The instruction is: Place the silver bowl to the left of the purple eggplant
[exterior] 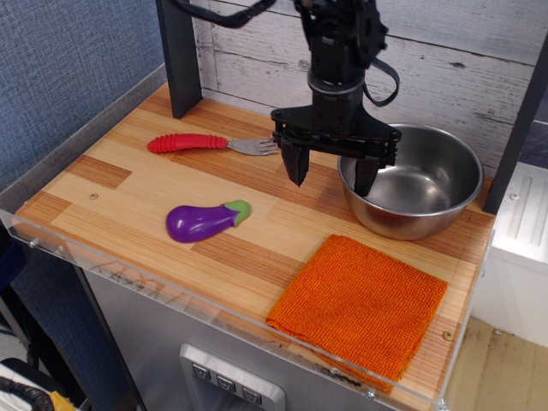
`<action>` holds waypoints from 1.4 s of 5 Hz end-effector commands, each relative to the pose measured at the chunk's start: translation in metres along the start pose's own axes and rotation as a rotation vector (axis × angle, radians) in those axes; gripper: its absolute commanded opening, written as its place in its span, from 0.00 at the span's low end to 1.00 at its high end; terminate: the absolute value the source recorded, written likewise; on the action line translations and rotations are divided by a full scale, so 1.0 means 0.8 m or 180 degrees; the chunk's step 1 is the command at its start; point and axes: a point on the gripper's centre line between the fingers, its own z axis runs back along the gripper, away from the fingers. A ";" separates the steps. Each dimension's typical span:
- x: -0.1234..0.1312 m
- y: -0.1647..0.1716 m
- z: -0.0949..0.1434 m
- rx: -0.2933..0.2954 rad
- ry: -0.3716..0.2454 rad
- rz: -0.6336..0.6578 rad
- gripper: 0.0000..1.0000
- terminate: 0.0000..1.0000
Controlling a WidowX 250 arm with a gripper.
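Right now the black two-fingered gripper (332, 172) hangs with its jaws spread wide and empty, straddling the near-left rim of the large round shiny stainless-steel bowl (416, 181): one finger appears to sit inside the bowl against its inner wall, the other outside over the wooden tabletop (137, 193). The step in hand looks like the grasp on the rim. To do it well, the jaws should come down until the rim sits well between the fingers, then close squarely on the thin wall, so the rolled edge cannot slip out when the bowl is lifted. A one-sided hold on so wide a vessel will probably let it tilt, so a slow lift and a carry high enough to pass over the other objects seem wise.

The bowl is deep, with a mirror-bright inside and a rolled rim, and it stands upright at the back right of the table, just behind the orange woven cloth (360, 304). It is much wider than the small glossy purple toy eggplant (202, 221), which lies on its side, green stem cap to the right, well apart at front left. A red-handled fork (214, 143) lies behind the eggplant. The free wood left of the eggplant is narrow, so placement needs care near the table edge.
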 end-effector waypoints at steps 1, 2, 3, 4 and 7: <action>0.019 -0.005 0.011 0.0058 -0.0145 0.0103 1.00 0.00; 0.016 -0.008 0.006 0.0008 -0.0106 -0.0048 0.00 0.00; 0.013 -0.014 0.009 0.0049 -0.0108 -0.0111 0.00 0.00; 0.008 -0.015 0.011 0.0116 -0.0096 -0.0125 0.00 0.00; 0.001 -0.017 0.024 0.0192 -0.0142 -0.0287 0.00 0.00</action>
